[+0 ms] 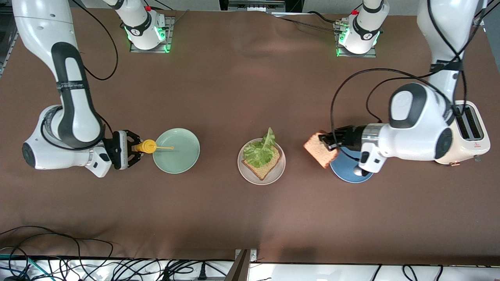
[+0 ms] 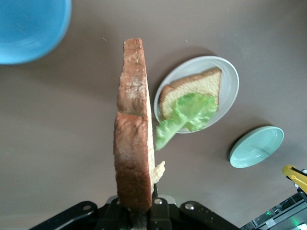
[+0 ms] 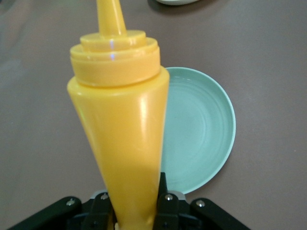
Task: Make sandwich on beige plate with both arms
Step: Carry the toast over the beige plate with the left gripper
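Sandwich parts sit in two places: on the round, shallow beige plate (image 1: 244, 173) with its raised rim, at the middle of the brown counter (image 1: 250, 218), lies one square slice of porous wholegrain bread (image 1: 269, 164) with a darker crust, and a ruffled green lettuce leaf (image 1: 261, 150) rests on top of it, its tip reaching past the plate's rim. The second bread slice (image 1: 320, 150), equally grainy and brown-crusted, is held on edge in the air, clamped between the closed fingers of the left gripper (image 1: 330, 141), over the counter just beside the glossy blue plate (image 1: 349, 175) at the left arm's end; it is apart from the beige plate, which lies toward the right arm's end from it. A cream-coloured toaster (image 1: 470, 130) with two slots stands at the left arm's end of the counter, partly covered by the arm. The right gripper (image 1: 134, 147) is clamped on a smooth yellow plastic squeeze bottle (image 1: 147, 146) of conical shape, held tilted with its thin nozzle pointing up over the ridged mint-green plate (image 1: 175, 162), which lies toward the right arm's end from the beige plate.
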Available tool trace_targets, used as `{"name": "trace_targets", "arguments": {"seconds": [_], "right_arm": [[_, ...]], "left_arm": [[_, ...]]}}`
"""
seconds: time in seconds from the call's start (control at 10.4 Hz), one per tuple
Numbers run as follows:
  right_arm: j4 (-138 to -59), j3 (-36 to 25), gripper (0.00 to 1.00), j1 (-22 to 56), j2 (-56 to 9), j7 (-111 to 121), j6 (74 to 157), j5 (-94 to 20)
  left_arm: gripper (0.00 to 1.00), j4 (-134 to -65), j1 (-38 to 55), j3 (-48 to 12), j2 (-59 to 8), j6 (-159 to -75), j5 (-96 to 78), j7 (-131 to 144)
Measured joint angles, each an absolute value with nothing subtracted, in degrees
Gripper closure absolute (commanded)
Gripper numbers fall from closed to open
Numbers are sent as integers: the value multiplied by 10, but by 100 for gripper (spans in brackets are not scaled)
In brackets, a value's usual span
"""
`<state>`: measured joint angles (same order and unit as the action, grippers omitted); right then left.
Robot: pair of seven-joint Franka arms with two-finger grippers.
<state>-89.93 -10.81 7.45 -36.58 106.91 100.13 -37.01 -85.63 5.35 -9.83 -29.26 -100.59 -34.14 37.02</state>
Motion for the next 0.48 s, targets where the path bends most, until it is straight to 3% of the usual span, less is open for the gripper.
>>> {"name": "trace_targets", "arguments": {"seconds": [0.48], "right_arm": [[-835, -107, 100, -12, -444, 1229, 914, -455]], "left_arm": [[100, -856, 139, -99, -337, -1141, -379, 392]]}}
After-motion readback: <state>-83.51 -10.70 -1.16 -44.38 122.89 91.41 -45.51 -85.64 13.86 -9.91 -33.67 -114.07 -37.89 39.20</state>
